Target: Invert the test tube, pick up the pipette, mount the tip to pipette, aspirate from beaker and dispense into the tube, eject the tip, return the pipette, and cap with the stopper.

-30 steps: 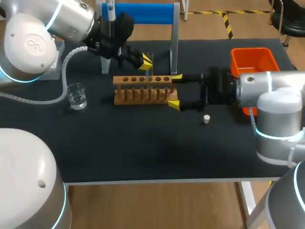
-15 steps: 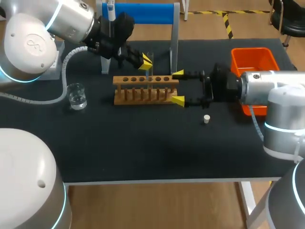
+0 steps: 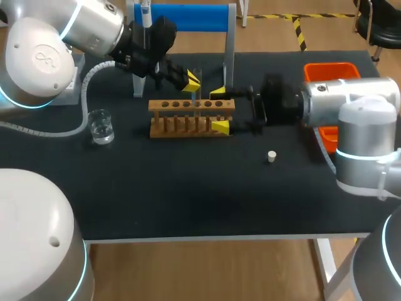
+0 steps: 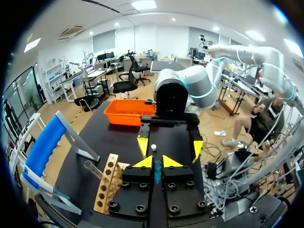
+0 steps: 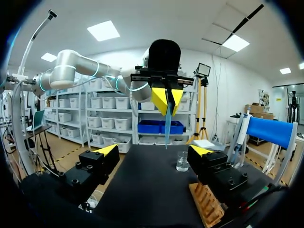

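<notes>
- The left gripper (image 3: 191, 80) is pinched on a pipette tip (image 5: 167, 124), which hangs down from its fingers above the wooden rack (image 3: 188, 124).
- The right gripper (image 3: 219, 109) is spread wide, one yellow tip on each side of the rack's right end.
- A beaker (image 3: 100, 125) stands on the desk (image 3: 188, 194) left of the rack.
- A white stopper (image 3: 271, 156) lies near the right arm.
- The pipette (image 3: 145, 12) sits in the blue stand (image 3: 188, 17).
</notes>
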You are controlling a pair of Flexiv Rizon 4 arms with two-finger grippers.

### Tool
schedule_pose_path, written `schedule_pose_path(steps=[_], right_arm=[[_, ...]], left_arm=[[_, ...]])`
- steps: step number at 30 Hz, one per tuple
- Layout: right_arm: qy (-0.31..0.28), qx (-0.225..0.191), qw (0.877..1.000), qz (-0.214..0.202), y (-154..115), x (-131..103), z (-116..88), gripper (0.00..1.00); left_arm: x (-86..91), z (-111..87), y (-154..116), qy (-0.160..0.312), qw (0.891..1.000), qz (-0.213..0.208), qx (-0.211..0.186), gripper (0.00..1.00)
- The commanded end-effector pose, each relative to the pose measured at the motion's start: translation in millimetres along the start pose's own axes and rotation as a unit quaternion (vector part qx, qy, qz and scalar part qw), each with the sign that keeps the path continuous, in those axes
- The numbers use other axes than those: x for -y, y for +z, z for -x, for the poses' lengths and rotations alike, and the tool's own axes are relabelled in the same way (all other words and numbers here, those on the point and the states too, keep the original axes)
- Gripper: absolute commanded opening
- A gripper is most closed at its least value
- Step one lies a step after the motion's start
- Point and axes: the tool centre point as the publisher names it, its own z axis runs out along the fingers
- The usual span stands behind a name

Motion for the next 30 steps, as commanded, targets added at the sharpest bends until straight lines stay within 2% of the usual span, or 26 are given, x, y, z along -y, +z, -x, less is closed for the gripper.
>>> schedule_pose_path(steps=[1, 5, 10, 14, 21, 30], right_arm=[[0.004, -0.008, 1.0, 0.0, 12, -4, 8, 0.87], [0.0, -0.012, 1.0, 0.0, 17, -8, 9, 0.79], [0.001, -0.011, 1.0, -0.001, 22, -8, 12, 0.76], [0.002, -0.01, 1.0, 0.0, 25, -9, 16, 0.66], [0.0, -0.016, 1.0, 0.011, 29, -15, 20, 0.55], [-0.001, -0.021, 1.0, 0.014, 36, -18, 22, 0.51]], left_arm=[[0.5, -0.6, -1, 0.0, 1.0, 0.002, 0.0, 0.0], [0.5, -0.6, -1, 0.0, 1.0, 0.002, 0.0, 0.0], [0.5, -0.6, -1, 0.0, 1.0, 0.002, 0.0, 0.0], [0.5, -0.6, -1, 0.0, 1.0, 0.002, 0.0, 0.0], [0.5, -0.6, -1, 0.0, 1.0, 0.002, 0.0, 0.0], [0.5, -0.6, -1, 0.0, 1.0, 0.002, 0.0, 0.0]])
